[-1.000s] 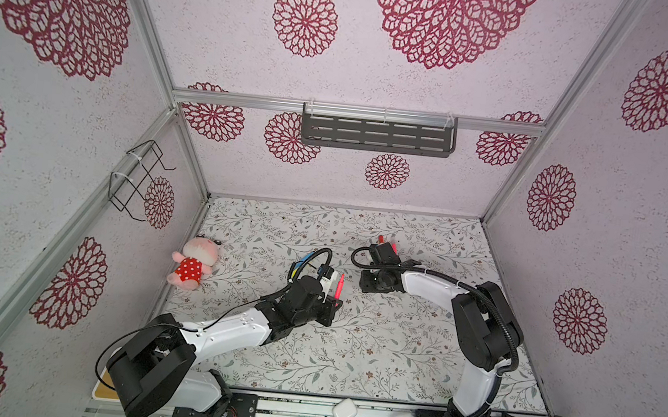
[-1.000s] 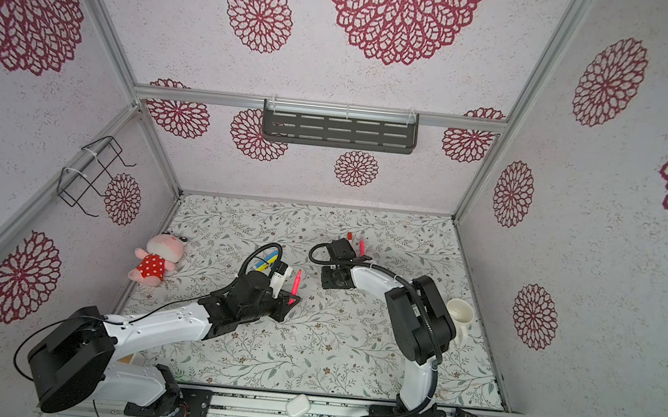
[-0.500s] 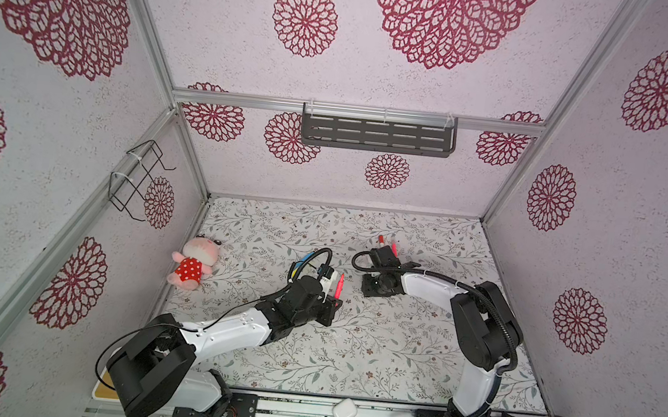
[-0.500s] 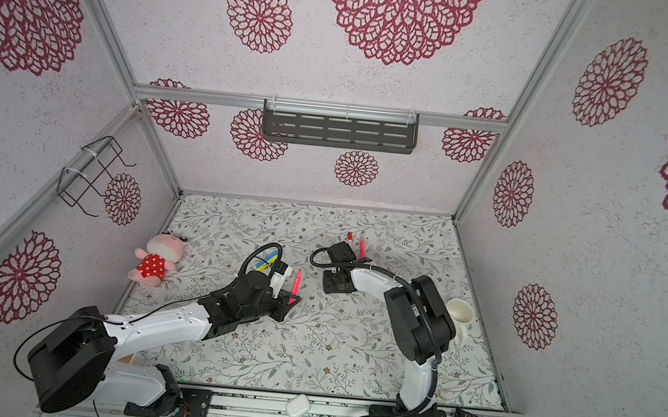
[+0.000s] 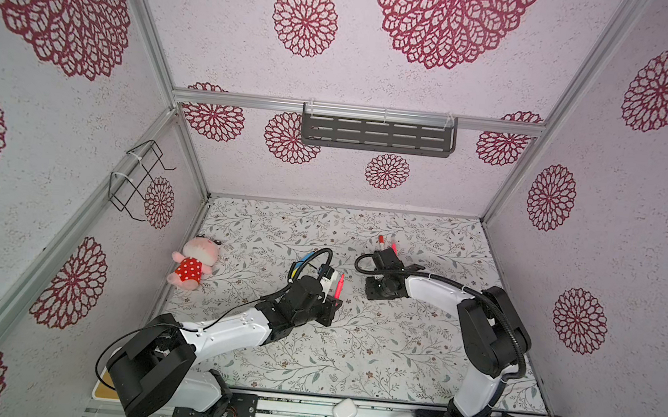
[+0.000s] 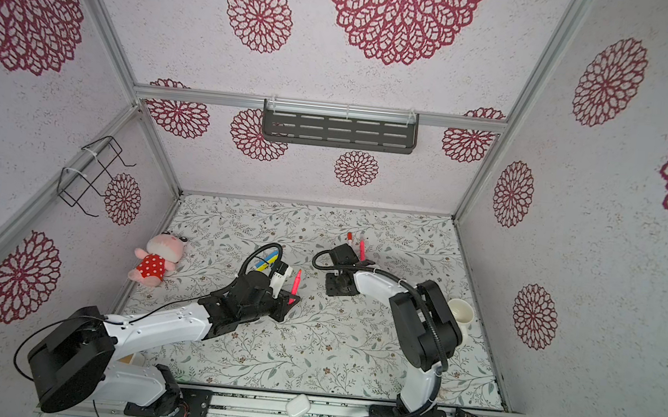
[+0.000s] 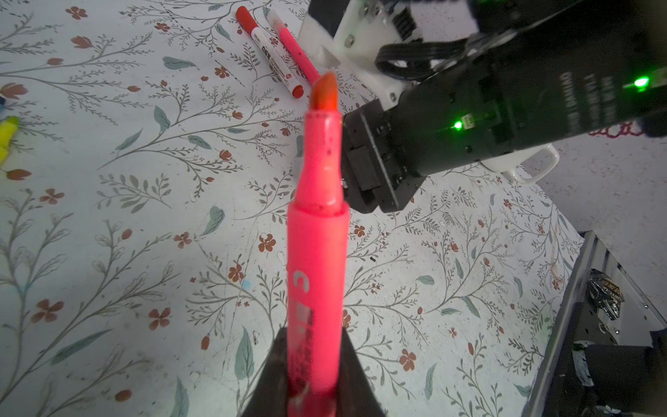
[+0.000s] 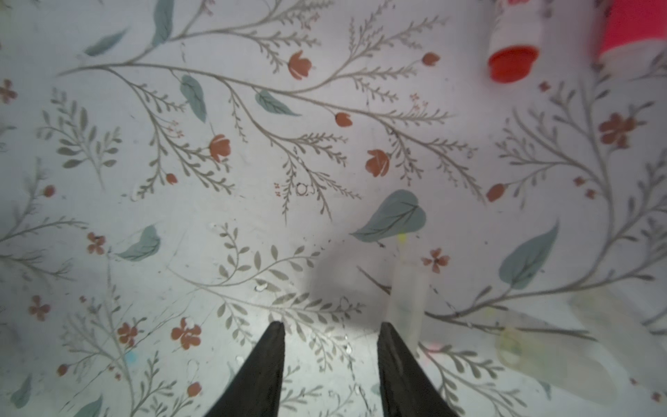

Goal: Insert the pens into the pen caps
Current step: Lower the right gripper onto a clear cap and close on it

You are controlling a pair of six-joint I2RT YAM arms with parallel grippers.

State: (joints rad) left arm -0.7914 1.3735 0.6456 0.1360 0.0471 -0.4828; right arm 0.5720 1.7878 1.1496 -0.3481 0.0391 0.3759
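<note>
Top views: pink pen (image 5: 340, 286) is held fast in the closed left gripper (image 5: 334, 301), mid-table (image 5: 309, 361); right gripper (image 6: 337, 287) is poised nearby.
Left wrist: pen is gripped at its tail, tip uncapped.
Right wrist: right gripper is seen parted, nothing held; clear cap (image 8: 406, 296) lies just beside one finger (image 8: 400, 361).
</note>
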